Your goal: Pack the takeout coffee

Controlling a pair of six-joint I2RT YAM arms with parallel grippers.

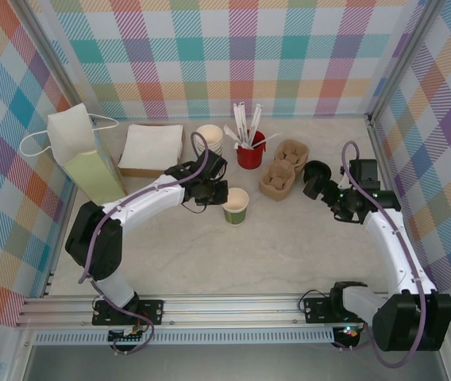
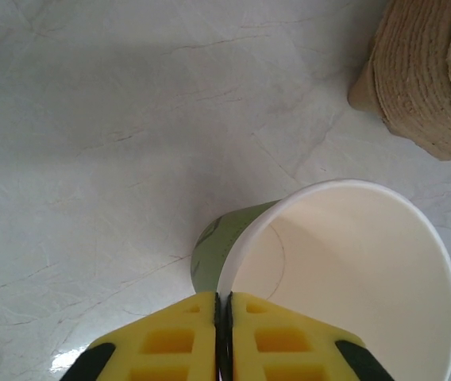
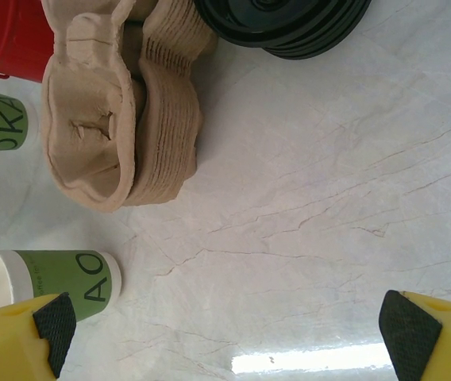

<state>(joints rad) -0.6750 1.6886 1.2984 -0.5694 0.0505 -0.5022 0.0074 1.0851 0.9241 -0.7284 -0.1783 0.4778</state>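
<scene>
The takeout coffee cup (image 1: 236,205), cream with a green lower band, stands upright and lidless at the table's middle. My left gripper (image 1: 219,194) reaches it from the left. In the left wrist view the yellow jaws (image 2: 224,305) are shut on the cup's near rim, with the empty cup (image 2: 344,262) just beyond them. A stack of black lids (image 1: 315,178) sits to the right. My right gripper (image 1: 330,193) hovers beside the stack, open and empty. The right wrist view has the lids (image 3: 289,24) at the top and the cup (image 3: 59,274) at lower left, with the gripper (image 3: 225,333) wide apart.
A paper bag (image 1: 90,163) stands at the left with a pile of napkins (image 1: 152,147) beside it. Behind the cup are a stack of lidless cups (image 1: 208,139), a red cup of stirrers (image 1: 250,153) and pulp cup carriers (image 1: 283,171). Checked walls close in three sides.
</scene>
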